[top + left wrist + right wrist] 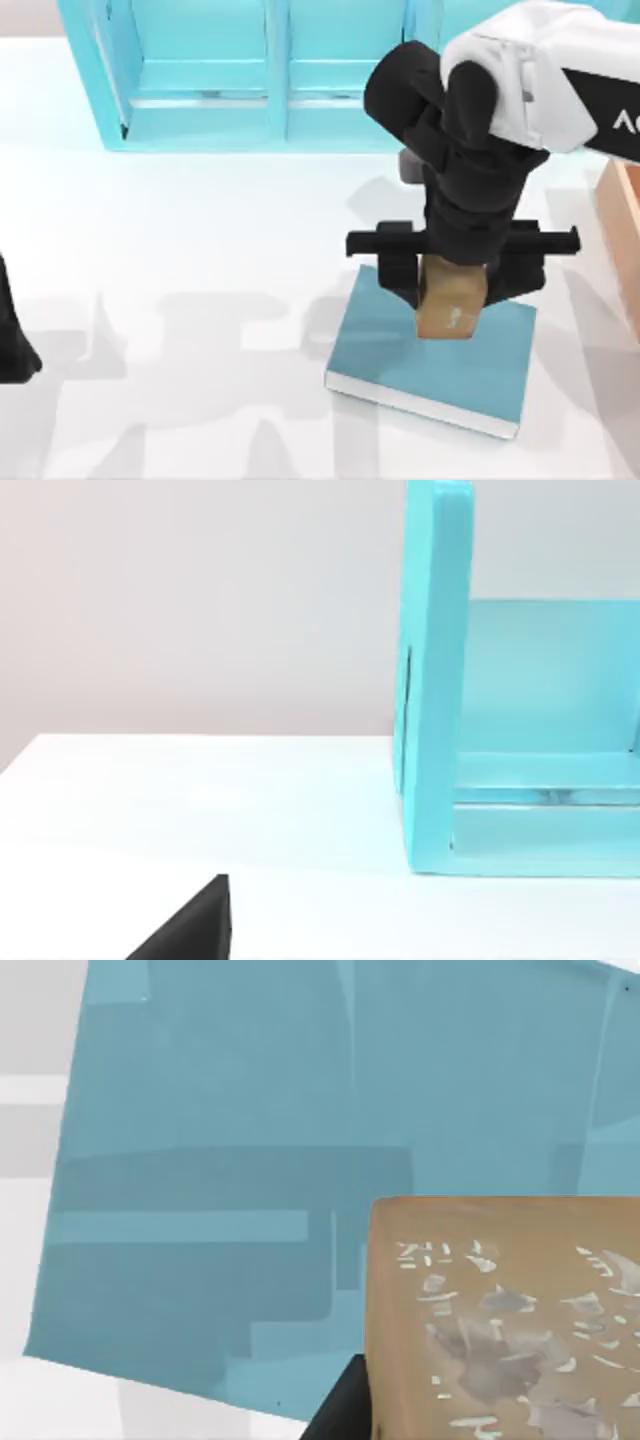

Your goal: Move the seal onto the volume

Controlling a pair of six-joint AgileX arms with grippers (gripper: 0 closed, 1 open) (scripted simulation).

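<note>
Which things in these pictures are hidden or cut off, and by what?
- Top view: the right gripper covers the seal's top; whether the seal touches the volume is unclear.
- Top view: the picture's right edge cuts the wooden box.
- Top view: the left edge cuts the left arm.
- Right wrist view: the edges cut the seal.

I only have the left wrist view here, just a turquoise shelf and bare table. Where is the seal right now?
Observer: In the top view, the right gripper holds the seal between its fingers.
Operator: Is it over the volume?
Observer: Yes, it is above the volume and its teal cover. I cannot tell whether it touches.
Operator: And my left arm?
Observer: The left arm is parked at the table's left edge.
</note>
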